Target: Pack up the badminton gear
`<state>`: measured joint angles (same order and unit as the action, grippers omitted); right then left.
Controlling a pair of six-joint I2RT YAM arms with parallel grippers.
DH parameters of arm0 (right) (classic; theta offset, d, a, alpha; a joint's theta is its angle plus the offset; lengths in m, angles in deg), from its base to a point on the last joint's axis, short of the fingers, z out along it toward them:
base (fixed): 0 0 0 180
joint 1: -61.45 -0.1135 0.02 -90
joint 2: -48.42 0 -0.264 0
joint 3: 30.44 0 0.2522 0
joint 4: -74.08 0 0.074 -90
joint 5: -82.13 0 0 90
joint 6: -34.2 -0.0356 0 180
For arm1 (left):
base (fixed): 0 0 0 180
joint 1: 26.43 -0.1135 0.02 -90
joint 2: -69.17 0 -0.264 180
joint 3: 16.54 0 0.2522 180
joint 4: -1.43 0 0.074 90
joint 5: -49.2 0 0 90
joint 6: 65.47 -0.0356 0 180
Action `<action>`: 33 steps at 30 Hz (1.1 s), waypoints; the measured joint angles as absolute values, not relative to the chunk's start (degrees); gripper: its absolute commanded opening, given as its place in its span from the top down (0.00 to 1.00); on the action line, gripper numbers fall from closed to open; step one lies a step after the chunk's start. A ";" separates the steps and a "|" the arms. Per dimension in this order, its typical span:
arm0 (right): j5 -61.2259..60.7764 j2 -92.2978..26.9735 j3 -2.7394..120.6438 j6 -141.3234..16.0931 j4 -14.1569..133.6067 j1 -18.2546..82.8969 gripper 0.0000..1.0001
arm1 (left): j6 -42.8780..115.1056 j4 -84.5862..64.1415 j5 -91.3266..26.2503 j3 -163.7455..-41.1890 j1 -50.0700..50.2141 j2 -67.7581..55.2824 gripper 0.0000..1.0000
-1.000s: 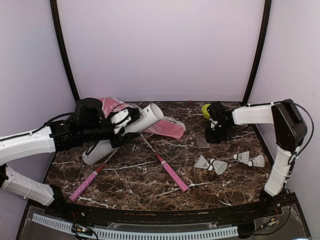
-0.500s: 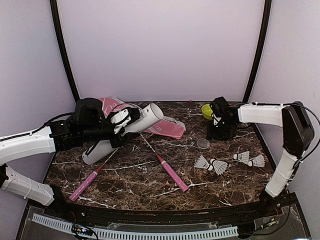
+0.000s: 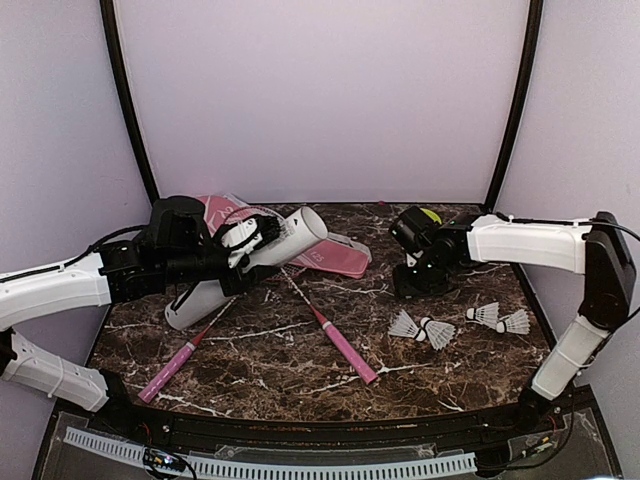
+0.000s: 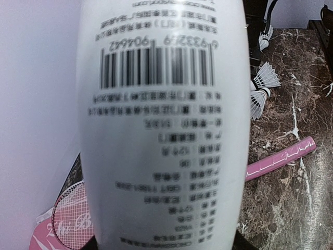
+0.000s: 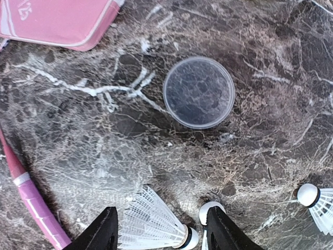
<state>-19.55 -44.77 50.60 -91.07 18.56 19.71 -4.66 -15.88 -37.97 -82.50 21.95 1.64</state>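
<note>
My left gripper (image 3: 246,244) is shut on the tall white tube (image 3: 262,256) and holds it tilted, open end up and to the right. The tube's label fills the left wrist view (image 4: 161,125). Two rackets with pink handles (image 3: 174,364) (image 3: 346,351) lie crossed on the table. The pink racket cover (image 3: 330,257) lies behind the tube. Several white shuttlecocks (image 3: 403,325) (image 3: 484,314) lie at the right. My right gripper (image 3: 414,281) is open and empty just behind them. In the right wrist view one shuttlecock (image 5: 151,225) lies between its fingertips (image 5: 102,233).
A small clear round lid (image 5: 199,99) lies on the marble ahead of the right gripper. The lime-green bowl (image 3: 431,214) shows partly behind the right arm at the back. Dark frame posts stand at both back corners. The racket handle (image 5: 34,204) lies left of the right gripper.
My right arm has moved left and toward the front, away from the green bowl, and now hides the clear lid in the top view. The left arm and tube have not moved.
</note>
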 measured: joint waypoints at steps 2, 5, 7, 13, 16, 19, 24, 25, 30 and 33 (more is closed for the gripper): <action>-20.51 -45.90 50.69 -91.74 17.91 18.97 0.45 | -4.66 -15.90 -38.01 -82.50 21.95 1.64 0.47; -22.59 -48.83 51.78 -92.57 16.22 17.20 0.48 | -4.70 -15.90 -38.03 -82.50 21.95 1.64 0.47; -23.85 -50.47 52.48 -92.88 15.42 16.02 0.49 | -4.72 -15.90 -38.03 -82.50 21.95 1.62 0.47; -26.74 -51.43 52.83 -94.15 12.66 14.07 0.56 | -4.77 -15.92 -38.03 -82.50 21.95 1.55 0.47; -27.35 -51.26 52.59 -95.11 11.59 13.20 0.60 | -4.77 -15.90 -38.03 -82.50 21.95 1.44 0.47; -27.53 -50.23 51.63 -96.36 10.24 11.82 0.63 | -4.77 -15.92 -38.01 -82.50 21.95 1.25 0.47; -27.74 -47.85 50.56 -99.26 7.31 9.24 0.68 | -4.77 -15.92 -37.75 -82.50 21.95 0.70 0.47; -27.88 -47.39 50.41 -99.81 6.78 8.78 0.69 | -4.77 -15.92 -37.64 -82.50 21.95 0.57 0.47; -28.07 -44.79 48.46 -102.28 5.23 6.97 0.74 | -4.77 -15.94 -37.20 -82.50 21.95 0.33 0.47; -28.07 -44.24 46.58 -103.46 4.36 6.66 0.78 | -4.77 -15.94 -37.16 -82.50 21.95 0.33 0.47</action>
<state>-28.07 -44.24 46.58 -103.46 4.36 6.66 -4.77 -15.94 -37.16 -82.50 21.95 0.33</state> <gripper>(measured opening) 0.256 0.538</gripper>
